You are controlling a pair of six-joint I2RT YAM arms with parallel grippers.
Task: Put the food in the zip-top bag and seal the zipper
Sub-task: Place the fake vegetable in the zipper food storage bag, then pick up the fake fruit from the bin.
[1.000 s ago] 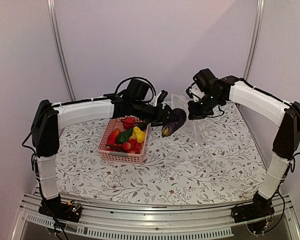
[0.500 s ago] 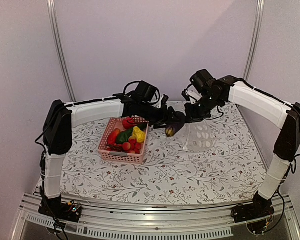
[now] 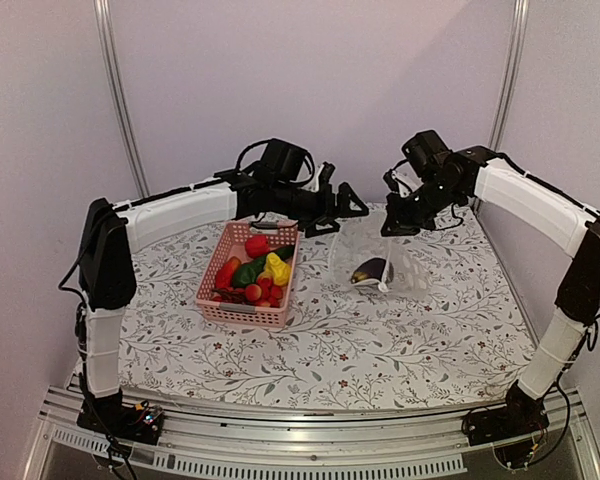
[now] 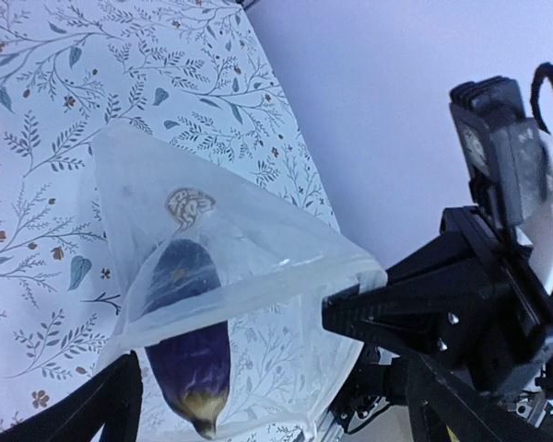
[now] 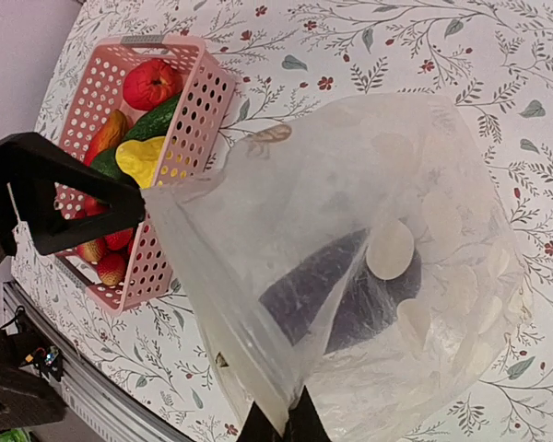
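The clear dotted zip-top bag (image 3: 385,262) hangs from my right gripper (image 3: 400,224), which is shut on its mouth edge (image 5: 281,425). The zipper (image 4: 258,287) runs along that open mouth. A dark purple eggplant (image 3: 370,270) lies inside the bag (image 4: 192,354) (image 5: 336,285). My left gripper (image 3: 346,207) is open and empty, just left of and above the bag's mouth (image 4: 276,425). The other food stays in the pink basket (image 3: 212,306): a red round one (image 5: 150,83), a yellow one (image 5: 140,158), green ones (image 3: 247,272) and a red-orange pepper (image 3: 227,272).
The basket (image 5: 195,101) stands left of the bag on the flowered tablecloth (image 3: 380,340). The back wall is close behind both grippers. The metal frame rail (image 3: 280,440) runs along the near table edge.
My left gripper carried the eggplant rightwards to the bag and let it go. The eggplant now lies inside the bag. The left gripper has risen, open and empty.
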